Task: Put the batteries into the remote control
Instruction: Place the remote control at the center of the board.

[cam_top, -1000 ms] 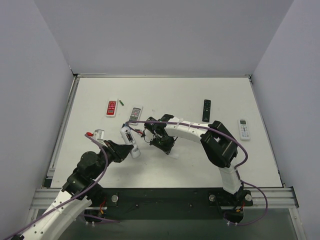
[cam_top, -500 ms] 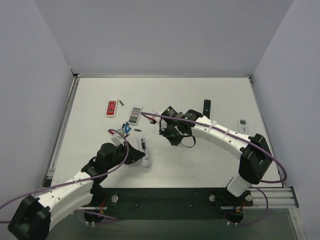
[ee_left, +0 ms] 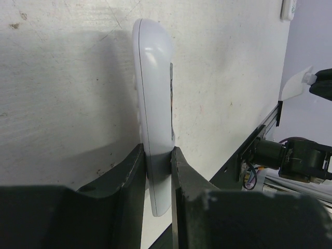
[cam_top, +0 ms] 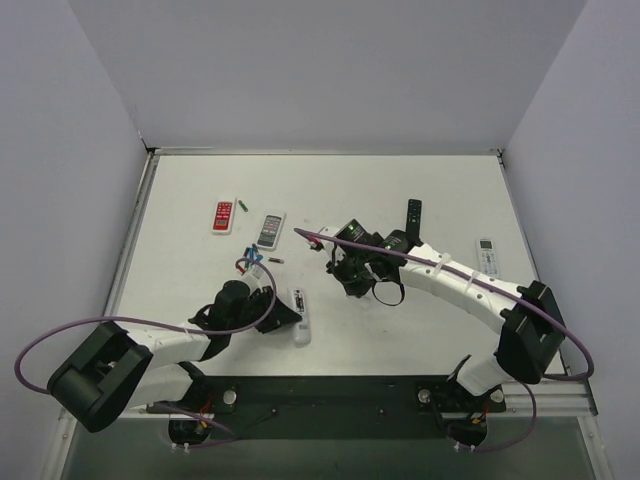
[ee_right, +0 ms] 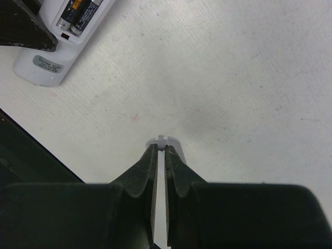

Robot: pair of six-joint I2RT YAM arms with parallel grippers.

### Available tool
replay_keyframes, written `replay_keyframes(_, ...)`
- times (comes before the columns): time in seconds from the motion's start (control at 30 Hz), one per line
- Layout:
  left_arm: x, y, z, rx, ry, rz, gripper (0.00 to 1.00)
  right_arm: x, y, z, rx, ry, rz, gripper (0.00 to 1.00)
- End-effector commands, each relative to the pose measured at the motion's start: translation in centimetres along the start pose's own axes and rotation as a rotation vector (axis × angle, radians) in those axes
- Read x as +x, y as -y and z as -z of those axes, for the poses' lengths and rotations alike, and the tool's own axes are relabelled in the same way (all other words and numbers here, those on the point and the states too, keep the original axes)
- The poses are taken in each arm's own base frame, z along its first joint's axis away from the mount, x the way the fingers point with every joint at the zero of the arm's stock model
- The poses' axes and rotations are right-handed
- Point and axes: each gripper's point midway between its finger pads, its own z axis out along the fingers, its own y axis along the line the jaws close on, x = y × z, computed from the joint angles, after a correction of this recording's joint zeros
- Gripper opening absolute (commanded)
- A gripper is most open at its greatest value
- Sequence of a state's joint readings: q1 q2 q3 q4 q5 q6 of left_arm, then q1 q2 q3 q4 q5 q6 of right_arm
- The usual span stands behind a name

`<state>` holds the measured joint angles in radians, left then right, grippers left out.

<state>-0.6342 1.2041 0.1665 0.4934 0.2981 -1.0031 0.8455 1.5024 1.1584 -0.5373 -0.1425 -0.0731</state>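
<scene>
Looks nearly done: two batteries (ee_right: 83, 13) seated in the remote control (cam_top: 301, 330), itself gripped by the left tool (ee_left: 156, 150) on the tabletop (cam_top: 380, 340). Leaves only refitting the thin white plate (ee_right: 162, 139) (likely the battery cover), pinched in the right tool (ee_right: 161, 149), right of the remote control.

Robot test cell in a lab, seen from above.
A white bench (cam_top: 400, 180) is boxed in by plain grey walls (cam_top: 330, 70); two cabled arms (cam_top: 470, 290) are bolted along an aluminium rail (cam_top: 545, 385).
</scene>
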Motion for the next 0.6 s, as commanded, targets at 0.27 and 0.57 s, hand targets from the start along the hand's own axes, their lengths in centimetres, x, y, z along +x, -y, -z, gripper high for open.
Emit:
replay_keyframes(0.27, -0.7, -1.5, 1.5, -0.124, 0.058, 0.049, 0.63, -2.0, -0.7, 2.4, -0.035, 0.121, -0.022, 0.00)
replay_keyframes(0.57, -3.7, 2.1, 5.7, -0.083, 0.185, -0.142, 0.73, -4.6, -2.3, 4.6, -0.140, 0.243, -0.031, 0.00)
